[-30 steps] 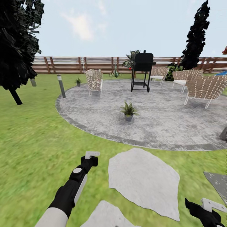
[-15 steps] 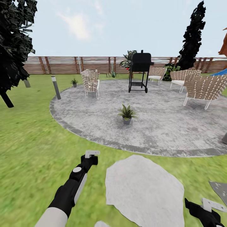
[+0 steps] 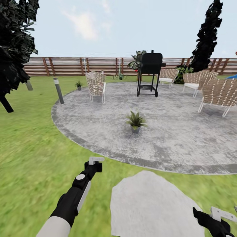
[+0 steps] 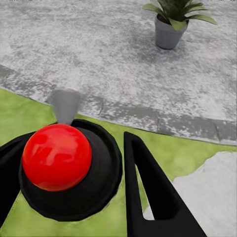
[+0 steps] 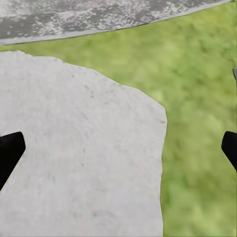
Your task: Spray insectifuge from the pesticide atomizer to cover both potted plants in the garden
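Observation:
My left gripper hangs low over the lawn, shut on the pesticide atomizer, a round black body with a red ball on top and a grey nozzle. The black fingers flank it in the left wrist view. One potted plant, a green rosette in a small grey pot, stands on the round grey paving ahead; the left wrist view has it too. The second potted plant sits far off on the grass near the fence. My right gripper is open over a stepping stone, and its tip shows low at the right.
A black grill stands at the back of the paving, with wicker chairs at the left and right. A short post light marks the paving's left rim. A stepping stone lies just ahead; a dark tree stands left.
The whole picture has shifted: the paving and the near potted plant now sit lower and closer, and the stepping stone has slid down. Both arms keep the same pose.

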